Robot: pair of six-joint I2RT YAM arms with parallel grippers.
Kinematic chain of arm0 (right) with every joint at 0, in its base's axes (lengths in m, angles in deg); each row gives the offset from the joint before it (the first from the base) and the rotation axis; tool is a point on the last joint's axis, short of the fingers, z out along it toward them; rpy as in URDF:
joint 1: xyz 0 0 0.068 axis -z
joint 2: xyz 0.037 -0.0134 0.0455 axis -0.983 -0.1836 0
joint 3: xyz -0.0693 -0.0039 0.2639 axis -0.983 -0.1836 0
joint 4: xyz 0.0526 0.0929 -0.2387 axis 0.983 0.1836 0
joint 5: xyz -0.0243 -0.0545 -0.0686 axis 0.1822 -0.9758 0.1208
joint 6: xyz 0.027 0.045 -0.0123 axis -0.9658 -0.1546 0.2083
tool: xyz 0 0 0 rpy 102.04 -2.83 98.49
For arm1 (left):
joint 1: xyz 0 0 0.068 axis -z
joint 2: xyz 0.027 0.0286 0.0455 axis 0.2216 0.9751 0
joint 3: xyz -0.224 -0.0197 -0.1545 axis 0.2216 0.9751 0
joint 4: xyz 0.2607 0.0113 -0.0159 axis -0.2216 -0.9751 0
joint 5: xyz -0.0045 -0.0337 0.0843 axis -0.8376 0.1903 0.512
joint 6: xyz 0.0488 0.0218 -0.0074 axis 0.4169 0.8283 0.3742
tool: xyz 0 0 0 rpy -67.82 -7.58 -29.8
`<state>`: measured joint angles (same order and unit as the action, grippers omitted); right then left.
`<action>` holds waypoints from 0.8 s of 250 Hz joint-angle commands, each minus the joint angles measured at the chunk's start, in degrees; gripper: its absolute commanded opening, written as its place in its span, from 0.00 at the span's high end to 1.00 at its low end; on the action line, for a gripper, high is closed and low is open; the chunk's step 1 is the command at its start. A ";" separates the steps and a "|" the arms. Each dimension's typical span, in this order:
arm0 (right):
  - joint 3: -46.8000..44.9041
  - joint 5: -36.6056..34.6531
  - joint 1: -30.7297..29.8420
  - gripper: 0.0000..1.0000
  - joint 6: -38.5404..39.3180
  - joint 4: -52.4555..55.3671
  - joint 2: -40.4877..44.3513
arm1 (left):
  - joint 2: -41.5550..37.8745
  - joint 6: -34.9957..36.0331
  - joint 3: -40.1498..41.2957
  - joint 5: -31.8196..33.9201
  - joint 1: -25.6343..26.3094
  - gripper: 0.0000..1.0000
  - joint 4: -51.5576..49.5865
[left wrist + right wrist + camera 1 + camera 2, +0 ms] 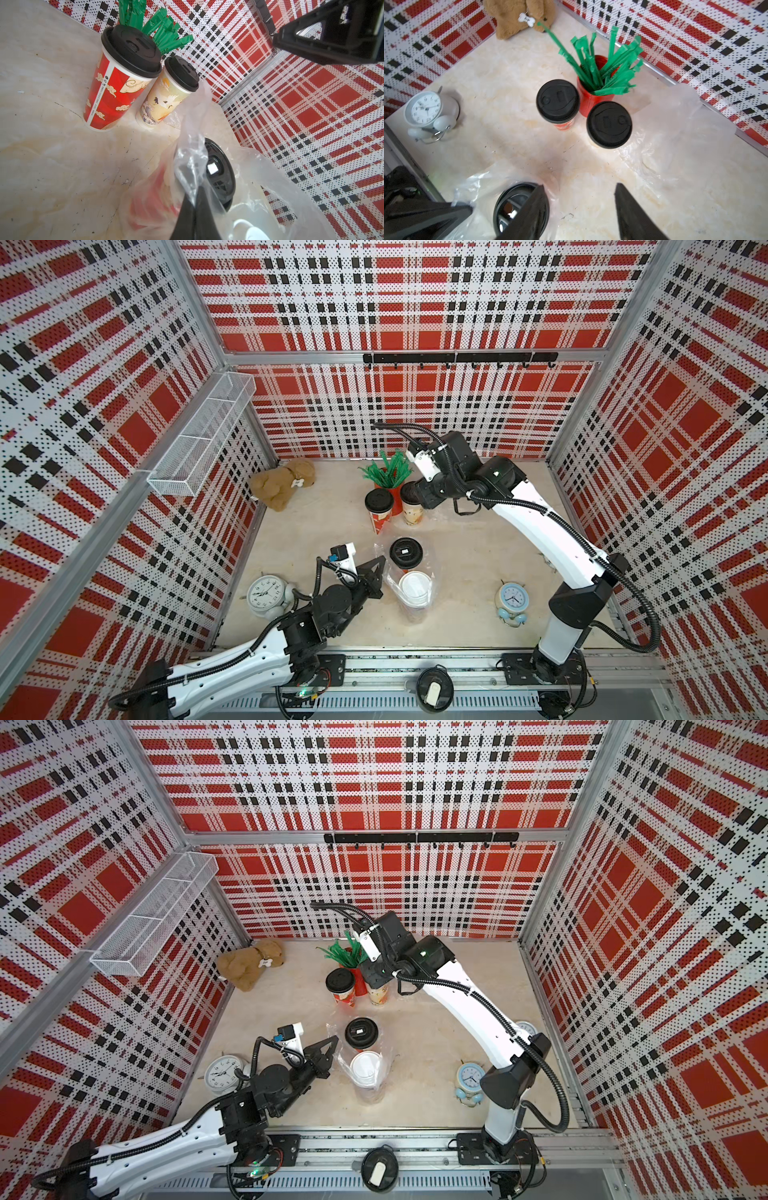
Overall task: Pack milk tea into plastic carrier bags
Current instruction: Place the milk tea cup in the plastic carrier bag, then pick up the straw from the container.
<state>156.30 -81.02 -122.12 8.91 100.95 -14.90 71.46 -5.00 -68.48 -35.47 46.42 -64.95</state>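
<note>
– Plaid perforated walls all round, pale marbled surface point(478, 572). Where do the cups stand?
– 2 are packed: the black-lidded cup point(406, 552) and the white-lidded cup point(414, 588) stand side by side in the filled bag point(270, 172), midway along the surface, nearer its front edge. The left claw point(195, 197) is closed tight, pinching a fold of that bag's plastic.
– And the other 2?
– The red cup point(379, 506) and the cream cup point(609, 124) stand bare near the back edge, just beside the straw holder point(593, 99). The empty bag point(679, 124) lies flat on the surface, just beside the cream cup.
– The right claw point(579, 185)?
– Jaws partway apart, holding nothing, hovering above that pair.
– So half done?
– I judge so; a straw from the holder comes next, then the empty bag. It likely calls for lifting its mouth open, the left claw letting go first, before either cup goes in.
</note>
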 commanded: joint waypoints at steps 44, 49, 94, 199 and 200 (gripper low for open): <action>12.06 12.29 3.93 0.55 2.28 -10.83 -13.05 | -0.38 -2.69 0.06 1.92 -0.49 1.00 -3.70; 13.24 12.84 3.87 0.56 2.44 -10.85 -14.21 | -0.37 -2.83 0.23 2.10 -0.51 1.00 -3.93; 20.97 16.59 3.93 0.59 3.11 -12.16 -22.50 | -0.72 -4.27 0.47 3.44 -1.16 1.00 -5.51; 20.78 8.68 3.93 0.70 0.39 -17.60 -28.52 | -2.14 -5.25 0.84 3.38 -2.96 1.00 -7.60; 20.72 8.59 3.89 0.70 0.39 -17.64 -28.56 | -2.10 -5.25 0.80 3.33 -2.97 1.00 -7.60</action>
<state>176.25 -70.03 -118.16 10.20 88.25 -41.81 69.58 -9.42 -68.35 -33.37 44.39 -71.33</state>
